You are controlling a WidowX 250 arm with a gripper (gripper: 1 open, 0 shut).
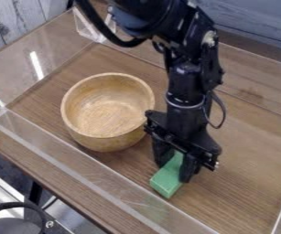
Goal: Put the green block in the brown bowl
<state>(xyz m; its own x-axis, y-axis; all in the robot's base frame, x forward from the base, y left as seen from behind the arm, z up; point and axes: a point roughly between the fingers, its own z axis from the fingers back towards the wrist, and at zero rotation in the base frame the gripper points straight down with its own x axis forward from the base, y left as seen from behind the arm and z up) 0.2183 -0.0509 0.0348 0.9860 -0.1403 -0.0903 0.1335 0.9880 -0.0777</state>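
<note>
Camera view: black gripper (183, 154) low over the wooden table (106, 186), fingers on either side of the upper part of the green block (168, 176); block appears gripped between them, though contact is partly hidden. Block lies near the table's front edge, its lower end exposed. Brown bowl (107, 105) just beside the gripper, on the image-left side, its hollow open. Bare tabletop extends on the image-right side of the arm.
</note>
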